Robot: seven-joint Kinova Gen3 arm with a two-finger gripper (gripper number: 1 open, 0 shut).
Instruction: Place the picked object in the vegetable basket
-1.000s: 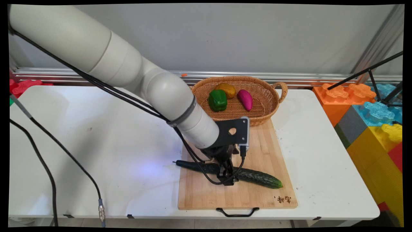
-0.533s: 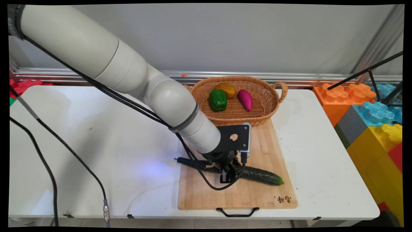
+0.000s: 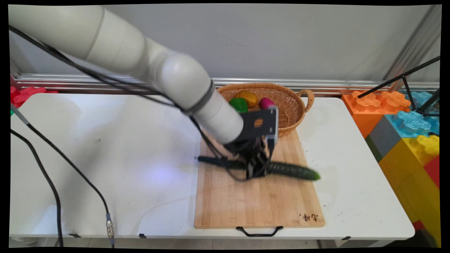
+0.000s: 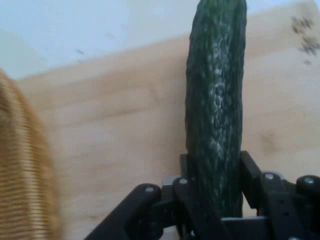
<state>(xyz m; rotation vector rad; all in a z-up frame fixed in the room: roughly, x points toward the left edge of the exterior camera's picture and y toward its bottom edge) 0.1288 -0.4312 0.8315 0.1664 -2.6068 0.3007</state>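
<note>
My black gripper (image 3: 256,168) is shut on a long dark green cucumber (image 3: 291,171), gripping it near its middle and holding it level above the wooden cutting board (image 3: 258,205). In the hand view the cucumber (image 4: 216,105) runs straight up from between the fingers (image 4: 250,172), with the board (image 4: 120,135) below it and the wicker basket (image 4: 22,165) at the left edge. The cucumber's thin stem end (image 3: 211,160) sticks out left past the board's edge.
The wicker basket (image 3: 293,109) stands behind the board and holds a green pepper (image 3: 239,103), a brownish-yellow vegetable (image 3: 248,96) and a purple one (image 3: 266,102). Large coloured toy blocks (image 3: 404,130) are stacked at the table's right. Black cables (image 3: 52,165) hang over the table's left side.
The gripper has lifted the cucumber off the cutting board and carried it up and back toward the basket. The arm has risen with it.
</note>
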